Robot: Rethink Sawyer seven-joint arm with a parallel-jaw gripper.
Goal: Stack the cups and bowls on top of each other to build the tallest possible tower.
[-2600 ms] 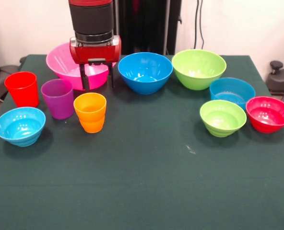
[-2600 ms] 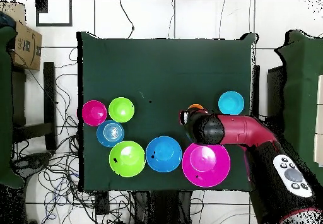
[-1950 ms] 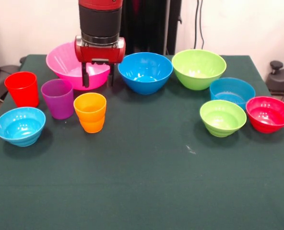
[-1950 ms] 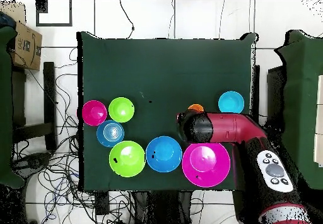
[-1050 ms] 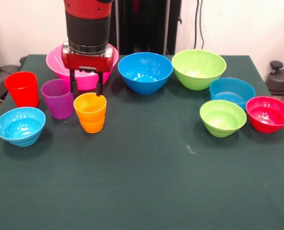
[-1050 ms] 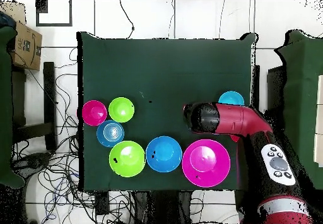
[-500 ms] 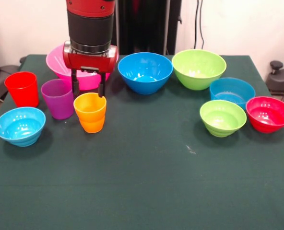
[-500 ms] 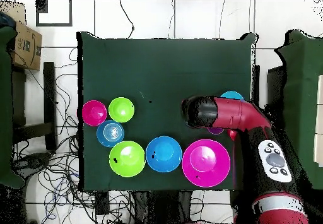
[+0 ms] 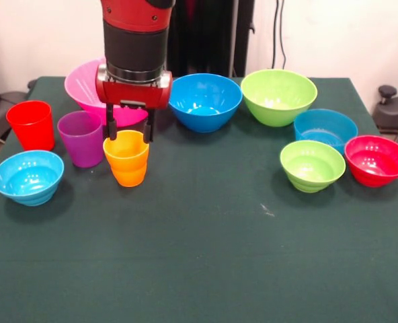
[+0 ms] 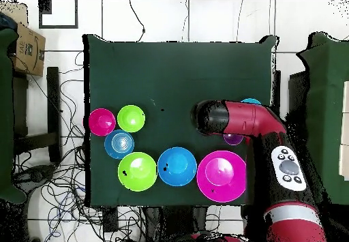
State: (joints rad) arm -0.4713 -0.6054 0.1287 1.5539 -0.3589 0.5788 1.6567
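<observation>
Orange cup (image 9: 126, 157) on desk (image 9: 206, 256) beside purple cup (image 9: 81, 138), straddled at rim by open jaws; light, stiff, glossy and likely slippery, best pinched across rim wall.

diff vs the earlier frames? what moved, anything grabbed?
The hand moved from in front of the big pink plastic bowl over to the orange stepped plastic cup and dropped, open, so its fingers straddle the rim. Nothing is gripped or lifted yet. All cups and bowls sit where they were on the green table.
</observation>
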